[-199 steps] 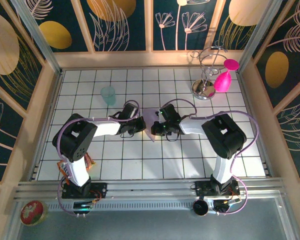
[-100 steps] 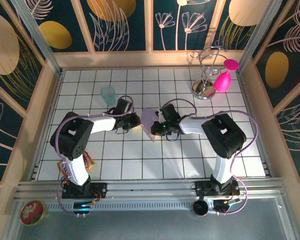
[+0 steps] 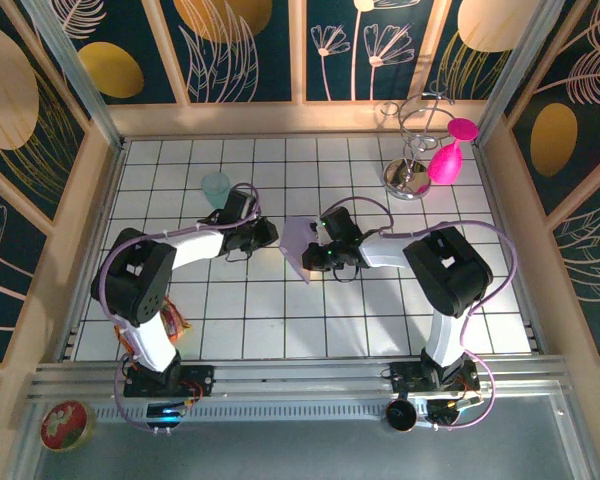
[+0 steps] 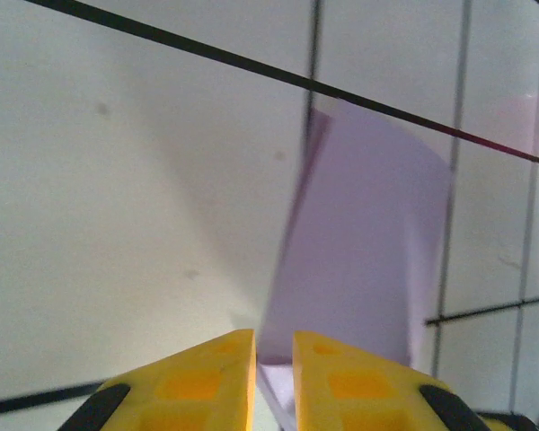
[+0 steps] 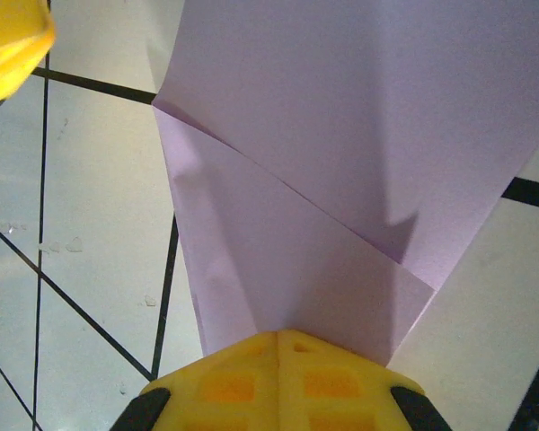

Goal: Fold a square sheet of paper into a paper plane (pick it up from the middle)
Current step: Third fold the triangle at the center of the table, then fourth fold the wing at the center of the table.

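In the top view the lilac sheet of paper [image 3: 298,245] sits at the middle of the white tiled table [image 3: 380,320], between the two arms. It is partly folded and narrows to a point toward the lower edge of the frame. The right gripper [image 3: 313,255] meets its right edge. In the right wrist view the right gripper [image 5: 277,346] has its yellow fingers pressed together on the paper [image 5: 341,135], which fans upward out of them with a diagonal crease across it. The left gripper [image 3: 268,233] is just left of the sheet. In its wrist view the left gripper [image 4: 274,346] shows a narrow gap between its fingers, which stand slightly apart. The paper [image 4: 368,251] rises just beyond the tips, and whether it touches them cannot be told. A teal cup [image 3: 216,188] stands toward the upper left of the table, and a pink stemmed glass hangs on a wire stand [image 3: 410,150] at the upper right.
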Robot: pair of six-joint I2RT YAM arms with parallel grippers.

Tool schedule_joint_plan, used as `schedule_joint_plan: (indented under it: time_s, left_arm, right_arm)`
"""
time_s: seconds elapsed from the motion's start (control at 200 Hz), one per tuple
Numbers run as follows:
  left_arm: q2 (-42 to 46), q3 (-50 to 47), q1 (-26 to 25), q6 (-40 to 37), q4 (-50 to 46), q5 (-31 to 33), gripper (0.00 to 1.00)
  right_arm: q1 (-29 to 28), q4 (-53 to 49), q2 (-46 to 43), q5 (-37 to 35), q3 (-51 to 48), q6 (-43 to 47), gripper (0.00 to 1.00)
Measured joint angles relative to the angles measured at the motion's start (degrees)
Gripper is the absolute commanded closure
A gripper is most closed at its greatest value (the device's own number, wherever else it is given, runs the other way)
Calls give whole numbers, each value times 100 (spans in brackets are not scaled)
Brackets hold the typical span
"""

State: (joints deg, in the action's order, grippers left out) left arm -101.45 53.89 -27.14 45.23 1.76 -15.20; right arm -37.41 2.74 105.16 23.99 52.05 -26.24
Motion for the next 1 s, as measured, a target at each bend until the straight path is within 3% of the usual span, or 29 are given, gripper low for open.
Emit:
schedule_joint_plan:
  time_s: [0.225, 0.405, 0.541, 1.001]
  left_arm:
    - [142, -400, -282, 358, 590, -487, 80]
    - [114, -483, -385, 643, 931, -774, 79]
    - [118, -590, -411, 826, 1156, -706, 75]
    - [166, -1322, -411, 1635, 1858, -577, 60]
  right_arm:
    - [59, 35, -317, 114, -155, -11, 100]
    - [101, 496, -741, 260, -315, -389, 92]
    - [107, 658, -841, 127, -426, -695, 84]
    - [133, 529, -369, -162, -321, -909, 77]
